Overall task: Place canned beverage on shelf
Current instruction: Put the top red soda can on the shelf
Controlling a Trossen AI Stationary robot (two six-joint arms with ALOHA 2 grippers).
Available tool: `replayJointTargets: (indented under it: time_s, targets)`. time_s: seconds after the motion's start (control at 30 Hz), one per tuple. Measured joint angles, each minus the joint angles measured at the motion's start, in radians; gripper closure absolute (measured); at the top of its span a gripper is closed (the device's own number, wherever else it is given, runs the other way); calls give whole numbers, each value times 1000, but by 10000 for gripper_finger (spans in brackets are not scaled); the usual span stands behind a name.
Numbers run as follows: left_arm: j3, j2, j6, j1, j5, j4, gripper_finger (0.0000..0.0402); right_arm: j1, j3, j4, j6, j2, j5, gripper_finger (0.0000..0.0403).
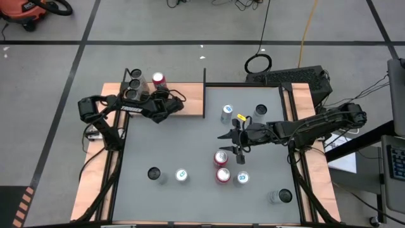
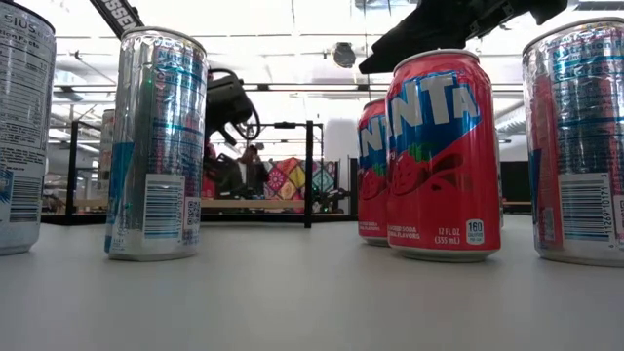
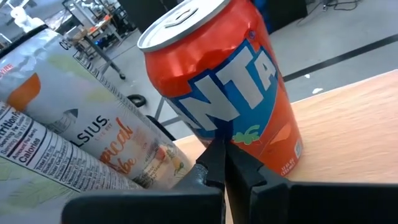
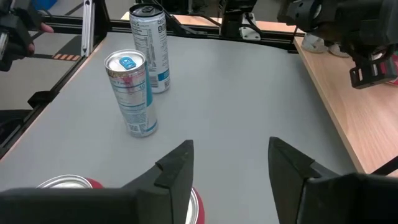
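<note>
The shelf (image 1: 190, 101) is a light wood board with black posts at the table's far left. A red Fanta can (image 1: 158, 79) stands upright on it, its base on the wood (image 3: 348, 118), beside three dark-topped cans (image 1: 134, 84); one of them shows as a white Celsius can (image 3: 81, 137). My left gripper (image 1: 162, 95) is shut, its fingertips (image 3: 222, 152) right at the red can's lower side. My right gripper (image 1: 223, 137) hangs open over the table's middle, above a red can (image 1: 221, 157), with nothing between its fingers (image 4: 180, 163). My left gripper's shut fingertips (image 3: 214, 155) stand against the lower part of the red can's side wall (image 3: 239, 134), coming slanting down from the near side. I cannot tell whether they touch it. The can stands upright on the shelf.
Several cans stand on the grey tabletop: two silver-blue ones (image 4: 130, 93) (image 4: 149, 50) near the left front, two red ones (image 2: 444, 156) (image 2: 375, 171), others at the far middle (image 1: 226, 113) and front right (image 1: 281, 196). Black posts (image 1: 204, 92) edge the shelf.
</note>
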Motion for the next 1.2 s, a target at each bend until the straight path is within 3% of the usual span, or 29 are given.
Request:
replayJointTargets:
  time_s: [0.43, 0.7, 1.2]
  targets:
    - [30, 0, 149, -80, 1, 121, 396, 0, 0, 0, -1, 0, 0, 261]
    - [33, 0, 408, -61, 83, 354, 396, -1, 0, 0, 0, 0, 0, 261]
    - [33, 1, 443, 24, 135, 336, 396, -1, 0, 8, 19, 0, 0, 261]
